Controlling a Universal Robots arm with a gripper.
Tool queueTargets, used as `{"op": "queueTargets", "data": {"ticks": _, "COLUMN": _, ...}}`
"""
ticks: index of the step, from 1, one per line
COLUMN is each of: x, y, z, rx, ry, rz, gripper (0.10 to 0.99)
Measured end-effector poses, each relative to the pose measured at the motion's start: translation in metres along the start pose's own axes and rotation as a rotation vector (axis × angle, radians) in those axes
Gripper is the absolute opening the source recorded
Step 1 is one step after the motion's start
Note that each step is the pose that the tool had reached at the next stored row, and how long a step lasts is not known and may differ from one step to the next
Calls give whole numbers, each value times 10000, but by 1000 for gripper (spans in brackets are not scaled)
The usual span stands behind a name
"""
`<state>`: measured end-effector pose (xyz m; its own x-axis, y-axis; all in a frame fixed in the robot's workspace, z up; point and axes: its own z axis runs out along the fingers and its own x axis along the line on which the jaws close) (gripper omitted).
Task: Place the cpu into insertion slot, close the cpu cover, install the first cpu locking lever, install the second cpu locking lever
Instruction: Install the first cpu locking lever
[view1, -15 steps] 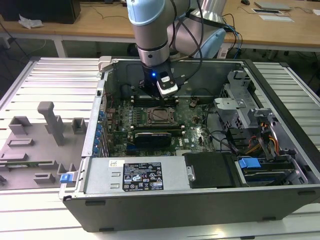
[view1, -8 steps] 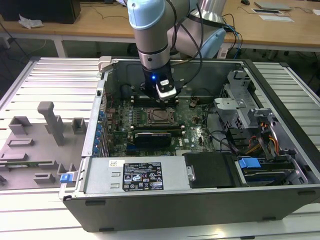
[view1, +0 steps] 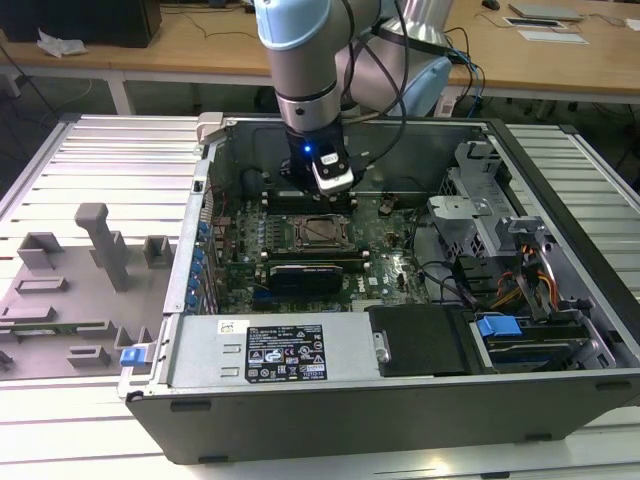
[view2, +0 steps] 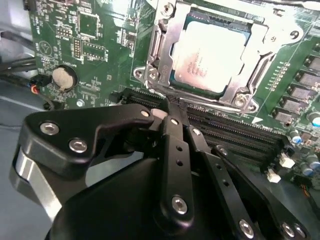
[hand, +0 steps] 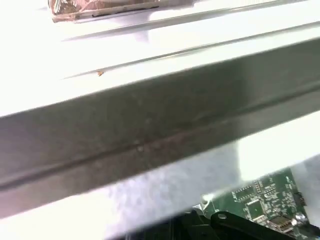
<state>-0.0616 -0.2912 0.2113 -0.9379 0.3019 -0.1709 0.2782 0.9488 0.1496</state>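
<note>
One step looks done: cpu (view2: 212, 52) seated in insertion slot (view2: 152, 47), cpu cover (view2: 240, 92) down over it. Claw (view2: 172, 112), fingers pressed together, hovers at the socket's edge; lever work in hand.

Dominated by a broad grey metal wall (hand: 150, 135) of the case, running slantwise, with a faint seam along its length. Beyond it, very bright pale surfaces crossed by thin dark lines. Beneath the wall, a small patch of green circuit board (hand: 260, 200) with chips and solder points. Just beside the board, black parts of the gripper (hand: 235, 226), partly cut off.
</note>
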Motion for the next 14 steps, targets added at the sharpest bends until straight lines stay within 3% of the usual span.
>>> {"op": "queueTargets", "data": {"ticks": 3, "x": -16, "y": 14, "z": -93, "rx": 83, "ry": -25, "rz": -16, "gripper": 106}}
{"op": "queueTargets", "data": {"ticks": 4, "x": -24, "y": 21, "z": -136, "rx": 171, "ry": -51, "rz": -37, "gripper": 106}}
{"op": "queueTargets", "data": {"ticks": 7, "x": -28, "y": 21, "z": -152, "rx": 325, "ry": -81, "rz": -71, "gripper": 106}}
{"op": "queueTargets", "data": {"ticks": 12, "x": -29, "y": 14, "z": -153, "rx": 332, "ry": -77, "rz": -69, "gripper": 106}}
{"op": "queueTargets", "data": {"ticks": 14, "x": -38, "y": -20, "z": -156, "rx": 333, "ry": -77, "rz": -71, "gripper": 106}}
